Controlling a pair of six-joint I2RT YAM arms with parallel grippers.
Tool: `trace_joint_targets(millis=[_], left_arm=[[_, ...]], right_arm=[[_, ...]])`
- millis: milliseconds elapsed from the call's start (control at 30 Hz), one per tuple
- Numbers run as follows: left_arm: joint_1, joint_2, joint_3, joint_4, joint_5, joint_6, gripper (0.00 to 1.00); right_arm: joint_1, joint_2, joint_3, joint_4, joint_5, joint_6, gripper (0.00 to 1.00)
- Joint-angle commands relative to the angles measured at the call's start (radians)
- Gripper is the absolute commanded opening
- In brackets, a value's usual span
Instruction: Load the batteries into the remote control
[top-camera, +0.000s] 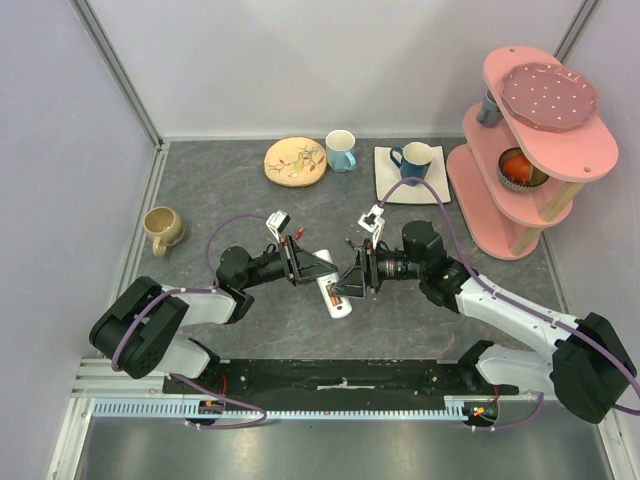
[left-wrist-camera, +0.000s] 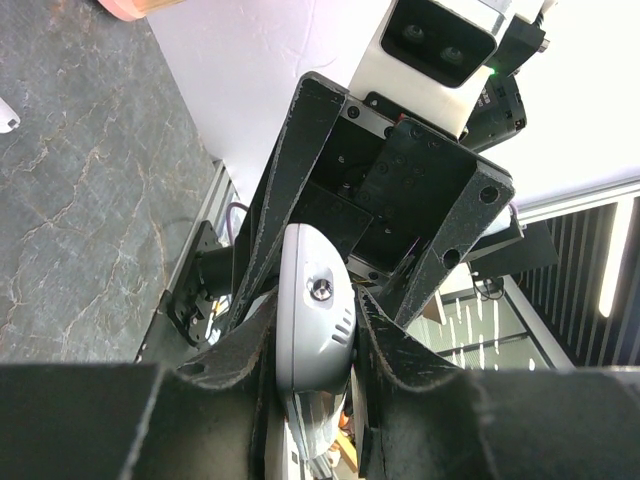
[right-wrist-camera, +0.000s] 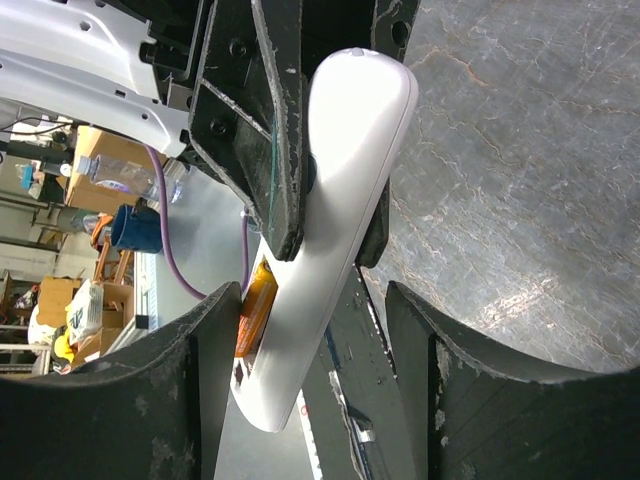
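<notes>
Arms (top-camera: 235, 275) facing inward, left fingers (left-wrist-camera: 420, 390) clamping remote control (right-wrist-camera: 350, 180), right fingers (right-wrist-camera: 480, 400) parted around it

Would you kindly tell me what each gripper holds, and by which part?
The left gripper clamps the remote control by its front and back faces, around mid-length; the right gripper is open, empty.

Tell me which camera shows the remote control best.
The right wrist view: the remote control runs lengthwise across it, nearly whole. The left wrist view shows only one clamped end; the top view shows it small and partly covered.
</notes>
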Motion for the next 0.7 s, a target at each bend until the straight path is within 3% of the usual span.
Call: trace_joint_targets(millis=[0,667], left_arm=[[-0.002,-0.026,0.028,0.377,0.016,0.016,0.02],[-0.004,-0.043,0.037,0.377,0.019,0.010,0.02]], right_arm=[[-0.005,0.017,0.007,0.015,-0.003,-0.014,0.66],[-0.005,0.056,0.008,0.037,-0.008,-0.001,0.57]])
